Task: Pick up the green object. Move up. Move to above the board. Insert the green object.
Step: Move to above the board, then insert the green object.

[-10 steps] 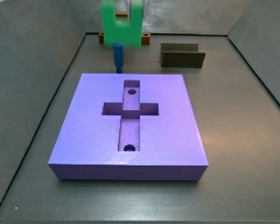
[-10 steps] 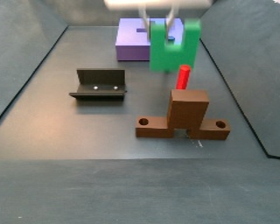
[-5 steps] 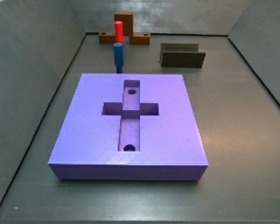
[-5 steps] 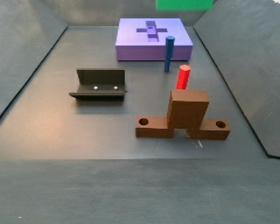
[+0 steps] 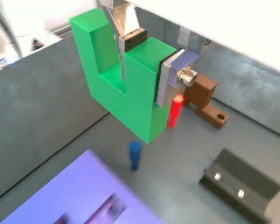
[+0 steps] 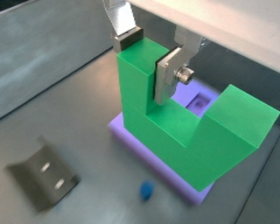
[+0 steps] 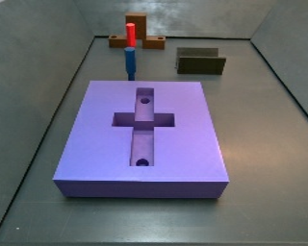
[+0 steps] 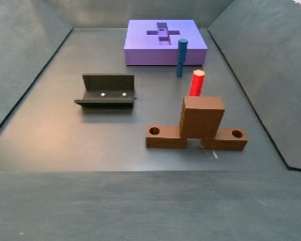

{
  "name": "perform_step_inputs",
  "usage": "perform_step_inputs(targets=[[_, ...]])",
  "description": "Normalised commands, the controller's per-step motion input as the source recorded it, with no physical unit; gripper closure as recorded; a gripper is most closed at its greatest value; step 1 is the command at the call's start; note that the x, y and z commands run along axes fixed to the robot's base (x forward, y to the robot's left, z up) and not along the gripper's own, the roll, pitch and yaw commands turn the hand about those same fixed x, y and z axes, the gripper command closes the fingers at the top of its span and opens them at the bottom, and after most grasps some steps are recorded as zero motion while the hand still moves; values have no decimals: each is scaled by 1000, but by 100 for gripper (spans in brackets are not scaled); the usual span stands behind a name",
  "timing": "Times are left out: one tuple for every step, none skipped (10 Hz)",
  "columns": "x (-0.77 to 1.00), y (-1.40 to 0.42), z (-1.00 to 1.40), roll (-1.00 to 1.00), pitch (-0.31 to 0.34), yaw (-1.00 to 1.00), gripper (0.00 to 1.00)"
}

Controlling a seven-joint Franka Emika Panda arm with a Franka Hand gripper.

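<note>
Bright green object (image 5: 119, 83) in silver end effector (image 5: 149, 63); purple board (image 7: 183, 144).

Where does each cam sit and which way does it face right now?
Wrist view: on the arm, looking down past the end effector, which grips the green object.
Wrist view: same mount, green object over the board.
Side view: at the board's near end, facing the blue peg; no arm.
Side view: behind the brown block, facing the board; no arm.
Shared: board, peg.

No text, label, brand or number can be read on any piece, on the floor or walls.
</note>
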Motion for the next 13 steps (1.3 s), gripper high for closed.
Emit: perform_step_inputs(targets=[[69,-1400,267,19,106,13,100],[121,-1400,276,8,134,11,100],[103,-740,151,10,152,11,100],[95,-369,86,14,155,7,100],[68,-210,55,11,123,9,100],[0,0,-20,-11,0,0,100],[0,0,-420,-91,-50,0,100],[0,0,-834,-107,-129,0,100],[29,17,-986,-19,-124,0,100],[117,46,-1000,-20,-103,0,100],[246,23,-774,-1,-44,0,100],[366,0,-700,-14,-39,0,100],[203,-66,-803,-6,-123,23,100]])
